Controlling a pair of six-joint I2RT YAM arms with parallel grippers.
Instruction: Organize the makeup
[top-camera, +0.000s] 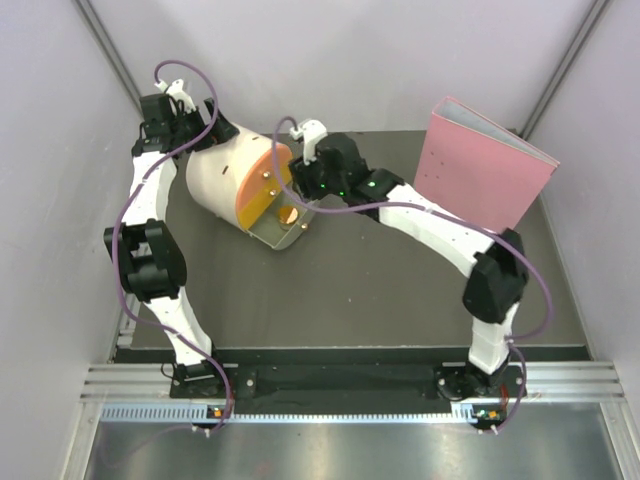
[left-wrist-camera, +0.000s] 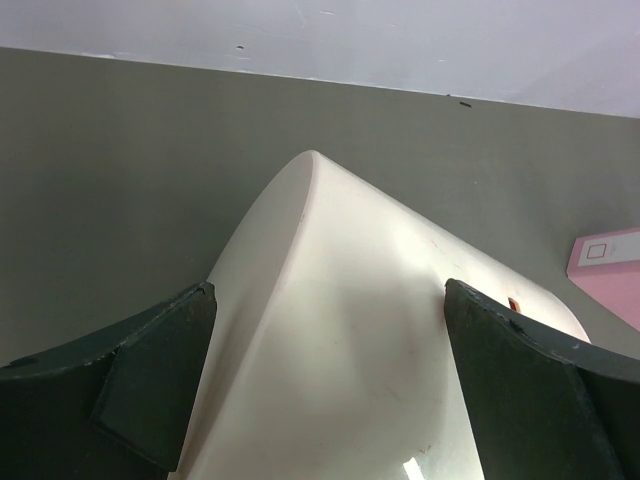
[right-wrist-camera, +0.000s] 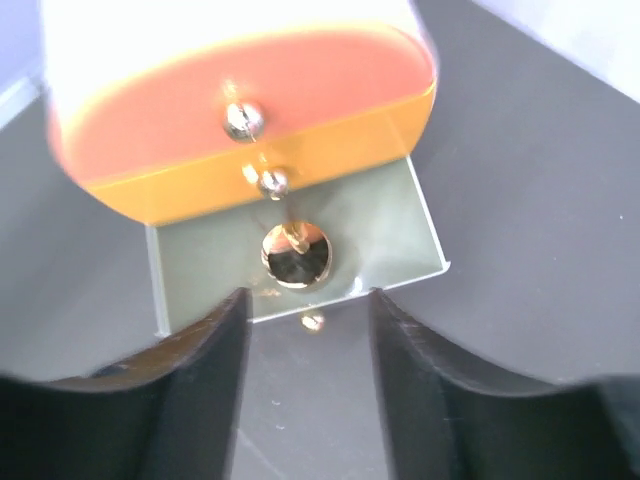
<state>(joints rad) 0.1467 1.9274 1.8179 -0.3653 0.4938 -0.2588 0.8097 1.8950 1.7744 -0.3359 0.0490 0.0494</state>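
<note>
Here, the round gold compact (right-wrist-camera: 295, 253) lies just ahead of the spread right pincer (right-wrist-camera: 308, 308).

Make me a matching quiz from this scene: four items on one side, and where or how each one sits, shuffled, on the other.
1. gold compact
2. pink binder
3. cream box
4. bottom drawer

A. standing upright, far right
B. pulled out toward the open right jaws
C. lying in the drawer
D. left side, orange-yellow front

Pairs: 1-C, 2-A, 3-D, 4-B
</note>
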